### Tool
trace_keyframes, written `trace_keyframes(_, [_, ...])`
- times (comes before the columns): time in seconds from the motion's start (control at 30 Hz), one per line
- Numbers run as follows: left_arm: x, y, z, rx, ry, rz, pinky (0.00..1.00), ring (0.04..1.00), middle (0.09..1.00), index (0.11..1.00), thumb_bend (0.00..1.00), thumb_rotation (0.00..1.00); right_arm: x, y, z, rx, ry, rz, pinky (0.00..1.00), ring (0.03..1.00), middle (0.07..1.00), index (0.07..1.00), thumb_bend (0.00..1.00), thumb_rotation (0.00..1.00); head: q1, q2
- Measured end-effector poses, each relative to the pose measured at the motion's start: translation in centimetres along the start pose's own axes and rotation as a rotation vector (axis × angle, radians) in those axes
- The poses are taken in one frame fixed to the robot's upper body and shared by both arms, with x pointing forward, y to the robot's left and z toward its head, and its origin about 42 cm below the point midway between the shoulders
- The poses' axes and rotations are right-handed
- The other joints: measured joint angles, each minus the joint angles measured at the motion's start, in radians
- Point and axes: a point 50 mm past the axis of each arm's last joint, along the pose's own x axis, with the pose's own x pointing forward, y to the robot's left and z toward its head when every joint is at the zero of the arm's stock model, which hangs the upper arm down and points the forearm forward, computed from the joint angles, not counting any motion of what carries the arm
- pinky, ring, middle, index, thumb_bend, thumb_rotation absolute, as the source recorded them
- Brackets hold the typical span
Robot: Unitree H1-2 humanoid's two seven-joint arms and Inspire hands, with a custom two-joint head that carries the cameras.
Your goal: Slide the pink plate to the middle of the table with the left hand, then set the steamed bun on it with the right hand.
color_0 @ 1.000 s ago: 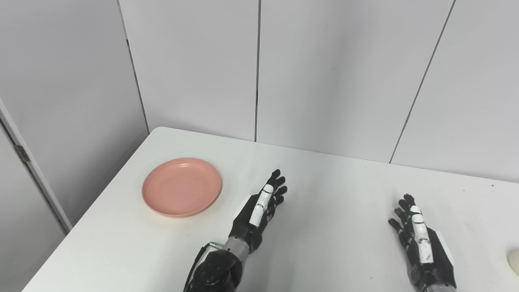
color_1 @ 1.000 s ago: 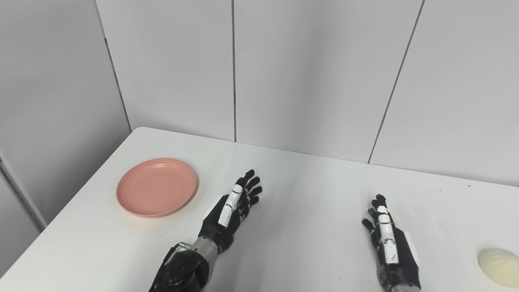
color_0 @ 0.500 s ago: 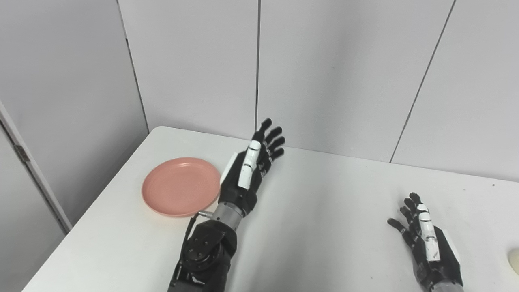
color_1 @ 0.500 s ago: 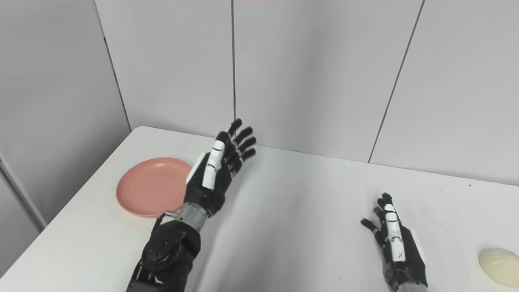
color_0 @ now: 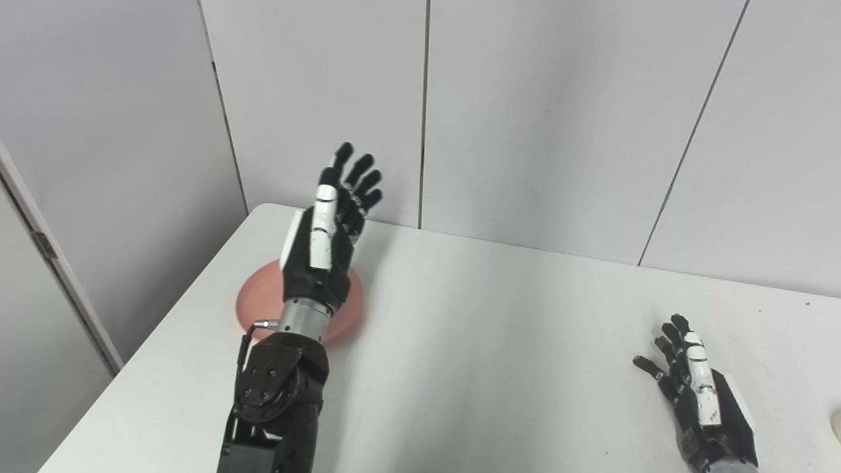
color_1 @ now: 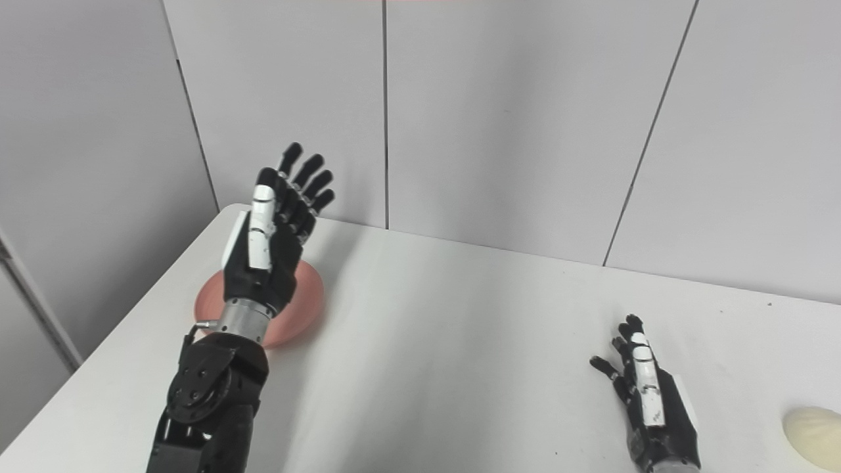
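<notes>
Two hands are in frame, and neither holds anything. The left hand is raised at the left of centre with its fingers spread and pointing up, standing in front of the pink plate, of which only the rim edges show on either side of the wrist, at the left of the desk. The right hand lies low at the lower right, fingers apart and empty, and the steamed bun sits at the far right edge, near that hand but apart from it. The risk, as I judge it, lies in the descent: a hand coming down on the near rim could tip the plate or push it toward the desk's left edge, not the middle, and the wrist hiding the plate makes the contact point hard to judge. Compared with a second ago, the left hand has risen from low over the desk at centre and swung leftward over the plate, which has not moved; the right hand has barely shifted.
</notes>
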Motion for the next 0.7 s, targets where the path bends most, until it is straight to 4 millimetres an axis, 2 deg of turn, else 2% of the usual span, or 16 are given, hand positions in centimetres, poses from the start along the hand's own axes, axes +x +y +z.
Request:
trace_keyframes(0.1, [0.5, 1.8, 0.1, -0.005, -0.005, 0.041, 0.95, 0.936, 0.949, 0.971, 0.61, 0.95, 0.0, -0.1, 0.0, -0.004, 0.001, 0.001, 1.00, 1.000, 1.000, 1.000, 0.13, 1.00, 0.002, 0.002])
trace_keyframes(0.13, [0.6, 2.5, 0.1, -0.003, -0.005, 0.062, 0.96, 0.943, 0.957, 0.980, 0.61, 0.97, 0.0, -0.1, 0.0, -0.005, 0.000, 0.002, 1.00, 1.000, 1.000, 1.000, 0.13, 1.00, 0.002, 0.002])
trace_keyframes(0.27, [0.6, 5.0, 1.0, 0.004, -0.040, 0.133, 0.94, 0.935, 0.954, 0.971, 0.60, 0.96, 0.0, -0.3, 0.1, -0.012, 0.000, 0.000, 1.00, 1.000, 1.000, 1.000, 0.13, 1.00, 0.005, 0.005])
trace_keyframes(0.47, [0.9, 7.4, 1.2, 0.003, -0.053, 0.203, 0.93, 0.934, 0.948, 0.967, 0.63, 0.95, 0.0, -0.4, 0.2, -0.020, 0.001, 0.002, 1.00, 1.000, 1.000, 1.000, 0.14, 1.00, 0.012, 0.005])
trace_keyframes(0.7, [1.1, 11.2, 0.3, -0.048, -0.050, 0.292, 0.94, 0.936, 0.951, 0.970, 0.62, 0.96, -0.1, -0.4, 0.3, -0.019, -0.001, 0.002, 1.00, 1.000, 1.000, 1.000, 0.13, 1.00, 0.018, 0.009])
